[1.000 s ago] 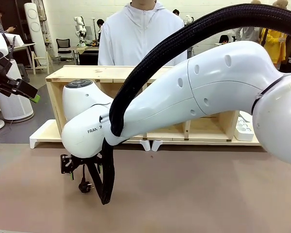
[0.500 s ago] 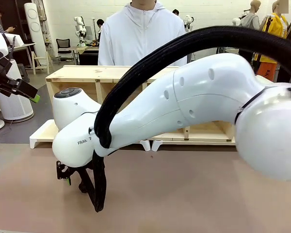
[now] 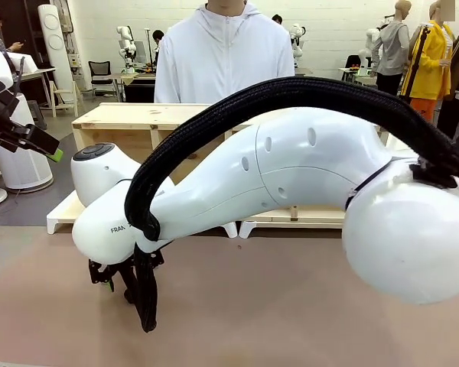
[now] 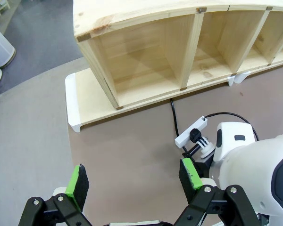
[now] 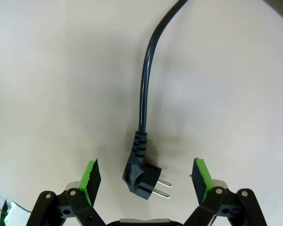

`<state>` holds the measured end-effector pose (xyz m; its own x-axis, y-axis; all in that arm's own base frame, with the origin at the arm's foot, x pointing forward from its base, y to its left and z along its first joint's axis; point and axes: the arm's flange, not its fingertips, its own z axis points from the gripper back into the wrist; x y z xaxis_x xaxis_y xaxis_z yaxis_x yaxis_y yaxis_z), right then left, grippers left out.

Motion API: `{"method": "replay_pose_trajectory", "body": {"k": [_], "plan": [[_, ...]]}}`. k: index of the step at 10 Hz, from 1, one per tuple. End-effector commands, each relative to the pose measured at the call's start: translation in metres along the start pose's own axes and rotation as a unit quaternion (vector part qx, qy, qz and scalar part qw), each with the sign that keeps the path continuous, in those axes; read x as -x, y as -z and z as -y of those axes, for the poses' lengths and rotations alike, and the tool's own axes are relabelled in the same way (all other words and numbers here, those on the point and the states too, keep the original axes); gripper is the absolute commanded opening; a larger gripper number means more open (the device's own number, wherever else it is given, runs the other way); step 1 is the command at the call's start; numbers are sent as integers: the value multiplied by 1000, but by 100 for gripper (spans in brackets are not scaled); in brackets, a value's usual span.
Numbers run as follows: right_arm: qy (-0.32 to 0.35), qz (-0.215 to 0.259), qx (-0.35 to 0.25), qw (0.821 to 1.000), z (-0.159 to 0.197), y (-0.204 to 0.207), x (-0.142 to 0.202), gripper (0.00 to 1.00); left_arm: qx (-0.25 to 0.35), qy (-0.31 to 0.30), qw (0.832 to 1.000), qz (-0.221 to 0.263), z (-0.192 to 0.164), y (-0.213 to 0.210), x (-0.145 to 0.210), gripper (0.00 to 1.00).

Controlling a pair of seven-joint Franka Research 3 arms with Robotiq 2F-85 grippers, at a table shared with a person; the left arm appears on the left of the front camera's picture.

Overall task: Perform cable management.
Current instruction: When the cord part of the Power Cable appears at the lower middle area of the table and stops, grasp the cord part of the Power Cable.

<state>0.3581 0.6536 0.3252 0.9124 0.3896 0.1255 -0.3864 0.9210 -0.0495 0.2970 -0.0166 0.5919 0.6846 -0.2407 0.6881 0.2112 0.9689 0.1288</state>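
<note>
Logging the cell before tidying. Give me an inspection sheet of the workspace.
Surface: tan table, no spills seen.
Job's things: cable lies loose on the table; its plug lies flat, ungripped.
Clutter: wooden shelf unit at the far side.
Grippers: right gripper open, low, a finger either side of the plug; left gripper open, raised, holding nothing.
Cables: black braided hose arches along the right arm; thin black lead runs behind the right wrist camera toward the shelf.
Surroundings: person in a white hooded top stands behind the shelf.
</note>
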Motion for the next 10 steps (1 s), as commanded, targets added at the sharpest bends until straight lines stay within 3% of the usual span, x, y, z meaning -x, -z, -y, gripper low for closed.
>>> {"method": "replay_pose_trajectory", "body": {"k": [1, 7, 10], "plan": [[2, 7, 17, 1000, -6, 4, -13, 100, -2, -2, 1000, 6, -1, 1, -2, 100], [10, -5, -6, 1000, 4, 14, -22, 100, -2, -2, 1000, 6, -1, 1, -2, 100], [7, -7, -5, 1000, 8, 15, -22, 75, -2, -2, 1000, 6, -1, 1, -2, 100]]}}
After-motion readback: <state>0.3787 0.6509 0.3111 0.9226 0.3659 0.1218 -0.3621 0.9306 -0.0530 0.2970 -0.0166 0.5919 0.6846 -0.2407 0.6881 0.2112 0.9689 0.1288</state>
